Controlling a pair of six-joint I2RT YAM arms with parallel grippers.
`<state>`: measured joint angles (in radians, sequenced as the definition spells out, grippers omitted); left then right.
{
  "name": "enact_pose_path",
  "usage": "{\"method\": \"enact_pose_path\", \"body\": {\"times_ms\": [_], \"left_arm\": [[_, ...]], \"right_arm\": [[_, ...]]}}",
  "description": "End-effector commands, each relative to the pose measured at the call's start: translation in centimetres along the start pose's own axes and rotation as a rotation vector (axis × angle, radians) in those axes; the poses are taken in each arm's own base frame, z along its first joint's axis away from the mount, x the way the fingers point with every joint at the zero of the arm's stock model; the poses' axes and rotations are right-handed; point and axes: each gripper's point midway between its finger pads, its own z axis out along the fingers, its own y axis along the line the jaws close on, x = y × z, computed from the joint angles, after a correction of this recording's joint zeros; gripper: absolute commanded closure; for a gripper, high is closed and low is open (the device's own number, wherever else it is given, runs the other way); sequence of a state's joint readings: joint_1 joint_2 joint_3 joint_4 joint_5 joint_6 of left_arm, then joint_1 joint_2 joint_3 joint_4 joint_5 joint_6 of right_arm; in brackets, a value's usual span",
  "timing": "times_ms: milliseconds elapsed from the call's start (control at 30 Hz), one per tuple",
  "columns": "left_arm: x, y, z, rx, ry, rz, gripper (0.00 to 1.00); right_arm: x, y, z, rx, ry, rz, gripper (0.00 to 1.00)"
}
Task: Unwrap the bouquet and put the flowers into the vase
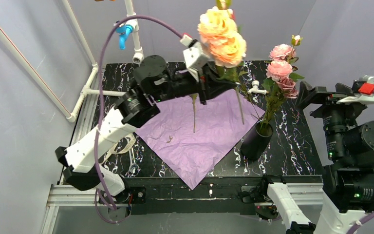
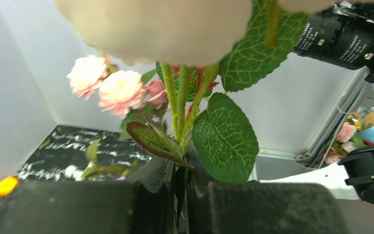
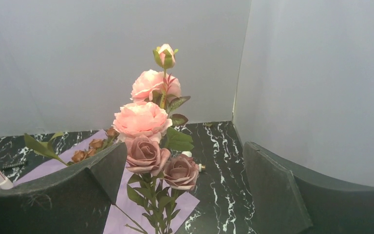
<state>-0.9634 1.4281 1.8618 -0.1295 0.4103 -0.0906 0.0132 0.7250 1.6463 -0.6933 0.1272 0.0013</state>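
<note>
My left end effector (image 2: 177, 183) is clamped tight on the stems of the peach flowers (image 1: 222, 38), high above the lilac paper (image 1: 209, 136). I should carry them toward 4 o'clock and lower the stem tips plumb into the vase (image 1: 256, 142), clear of its pink roses (image 1: 279, 68). My right end effector (image 3: 185, 163) gapes empty at 3 o'clock. Black marbled desk (image 1: 297, 141), grey walls (image 1: 9, 146).

You'll see peach roses (image 1: 222, 36) aloft and upright at top centre, green stems hanging above the flattened lilac wrapping paper (image 1: 209, 141) mid-frame, while pink roses (image 1: 280, 68) stand in the black vase (image 1: 256, 141) at centre right.
</note>
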Motion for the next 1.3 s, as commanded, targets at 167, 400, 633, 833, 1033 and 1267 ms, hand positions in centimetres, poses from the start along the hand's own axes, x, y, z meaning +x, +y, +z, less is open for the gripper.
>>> {"method": "enact_pose_path", "body": {"times_ms": [167, 400, 633, 833, 1033, 1267], "left_arm": [[-1.9, -6.6, 5.6, 0.161, -0.135, 0.039, 1.00], [0.0, -5.9, 8.2, 0.126, -0.113, 0.056, 1.00], [2.0, -4.1, 10.0, 0.066, -0.089, 0.146, 1.00], [4.8, -3.6, 11.0, 0.064, -0.033, 0.162, 1.00], [8.8, -3.2, 11.5, 0.061, 0.054, 0.125, 1.00], [14.0, -2.7, 11.9, 0.059, 0.155, 0.080, 1.00]], "right_arm": [[-3.0, -1.4, -2.8, 0.084, -0.093, 0.013, 0.02], [-2.7, -1.5, -3.7, 0.104, -0.095, 0.033, 0.02], [-2.7, -1.6, -3.9, 0.117, -0.097, 0.037, 0.02], [-2.6, -1.6, -3.6, 0.116, -0.091, 0.039, 0.02], [-2.3, -1.6, -3.3, 0.116, -0.080, 0.037, 0.02], [-1.9, -1.6, -2.8, 0.115, -0.069, 0.036, 0.02]]}}
